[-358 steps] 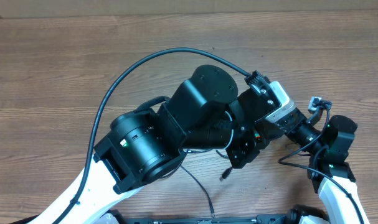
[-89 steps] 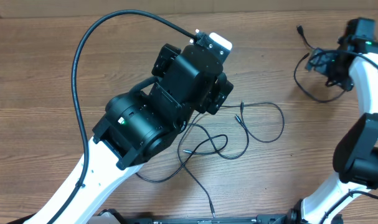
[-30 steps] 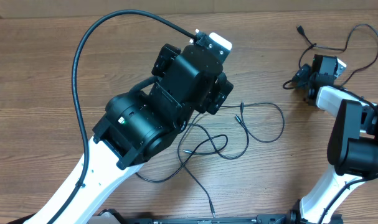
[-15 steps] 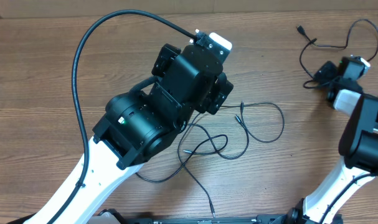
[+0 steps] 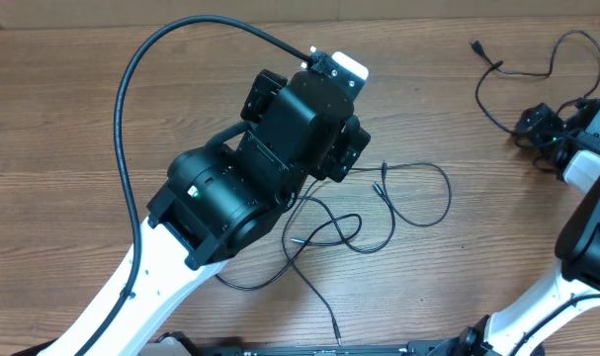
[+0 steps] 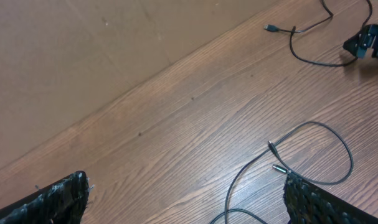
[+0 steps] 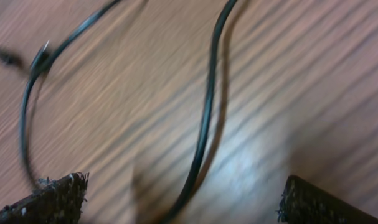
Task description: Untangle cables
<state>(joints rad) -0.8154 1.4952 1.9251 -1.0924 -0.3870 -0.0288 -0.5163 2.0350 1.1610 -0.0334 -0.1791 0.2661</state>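
Cables (image 5: 448,196) first, from overhead: thin black cords lie in two separate spreads on the wooden worktop (image 5: 62,119). One sprawls in loose, crossing loops at the centre, partly tucked under the left arm (image 5: 230,208), with small plug ends showing near the middle. The corner cable (image 5: 499,69) curls at the far right, its plug end lying free toward the back edge. The right gripper (image 5: 543,123) sits just beside that corner cable, jaws parted, nothing seen between them. The left gripper is hidden under its own wrist here.

Over to the left wrist view: the left gripper (image 6: 189,202) hangs above the worktop, jaws spread wide and empty. Two silver-tipped plugs (image 6: 271,148) and a round loop lie just ahead of one finger, with the corner cable up in the far corner.

Now the right wrist view, blurred: jaws wide apart, with a length of black cord (image 7: 204,118) running across the wood below the gap, not pinched.

These cords look feather-light, limp and rather slick, so they should drag and flop rather than hold a shape. Tugging mid-loop would likely tighten a crossing. The better hold, by the look of it, is close behind a plug end, where the cord thickens and a pinch is less likely to slip. From there the end can be drawn out through the loops.
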